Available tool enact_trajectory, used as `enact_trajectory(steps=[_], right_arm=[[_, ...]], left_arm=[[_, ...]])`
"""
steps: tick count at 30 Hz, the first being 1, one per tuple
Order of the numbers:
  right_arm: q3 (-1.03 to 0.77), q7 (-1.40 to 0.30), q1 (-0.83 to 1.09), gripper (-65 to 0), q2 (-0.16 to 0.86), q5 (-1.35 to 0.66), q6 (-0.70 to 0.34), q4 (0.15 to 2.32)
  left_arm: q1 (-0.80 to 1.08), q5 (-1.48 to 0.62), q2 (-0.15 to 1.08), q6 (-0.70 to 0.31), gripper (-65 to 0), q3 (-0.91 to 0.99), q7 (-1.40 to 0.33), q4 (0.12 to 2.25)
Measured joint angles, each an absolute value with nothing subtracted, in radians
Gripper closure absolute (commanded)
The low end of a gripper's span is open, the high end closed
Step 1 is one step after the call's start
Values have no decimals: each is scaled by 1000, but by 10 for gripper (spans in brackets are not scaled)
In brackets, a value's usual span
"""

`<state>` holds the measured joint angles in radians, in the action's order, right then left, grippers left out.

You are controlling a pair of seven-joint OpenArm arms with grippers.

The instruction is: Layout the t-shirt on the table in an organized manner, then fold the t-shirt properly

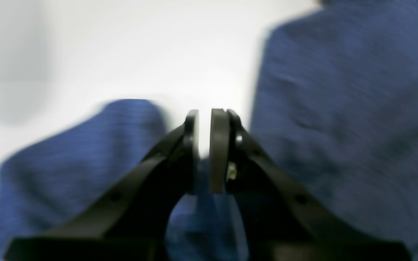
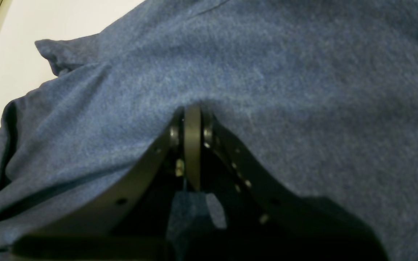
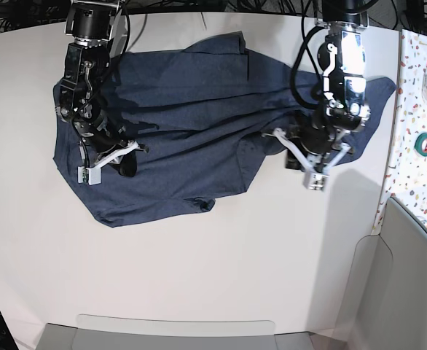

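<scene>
Base view: the t-shirt (image 3: 199,109) lies spread but rumpled across the upper half of the table (image 3: 199,277), plain side up, with folds running through its middle and a flap turned over near the lower centre. No lettering shows.

Right gripper (image 3: 122,157), upper left of the base frame: sits on the shirt's left portion, near the cloth's left edge. In the right wrist view this gripper (image 2: 192,119) has its fingers pressed together with blue cloth bunched up against the tips, and a scrap of the same cloth shows between the finger bases lower in the frame. It looks pinched onto the shirt fabric.

Left gripper (image 3: 310,157), right of centre in the base frame: at the shirt's right part, by the lower edge of the cloth. The left wrist view is blurred; the left gripper (image 1: 204,123) shows a narrow bright slit between its tips, with white table beyond. Blue cloth lies below and to both sides. Whether cloth is caught lower between the fingers, I cannot tell.

Right edge of base frame: a speckled strip (image 3: 417,95) carrying a green tape roll (image 3: 425,141).
</scene>
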<state>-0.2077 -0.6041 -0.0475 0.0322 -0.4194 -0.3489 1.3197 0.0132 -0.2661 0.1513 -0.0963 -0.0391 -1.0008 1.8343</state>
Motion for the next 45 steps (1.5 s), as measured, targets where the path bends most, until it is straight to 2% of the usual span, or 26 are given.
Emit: enact_trajectory(steps=[9,21,26,33,41,45], right_arm=[[-208,-604,-47,0,33,-419,-349,1320],[-208,-604,-47,0,33,-419,-349,1320],[-208,-604,-47,0,33,-420,-349,1319],[-207,-598,-44,0,33,-420,-349,1320],[-207,-597,-41,0,34,-422,-349,1320],[-207,-597,-39,0,36,-425,-349,1320]], left_arm=[[21,-265,152,-97,-43,35,-1012,1695],[16,-263,218,-90,-43,38,-996,1666],[-46,-265,251,-89,-43,41,-936,1534],[-67,-284,287,27,-43,116,-688,1349],[-70,-283,330,102,-41,121,-659,1320],[-37,-274,321,113,-43,167,-727,1431]])
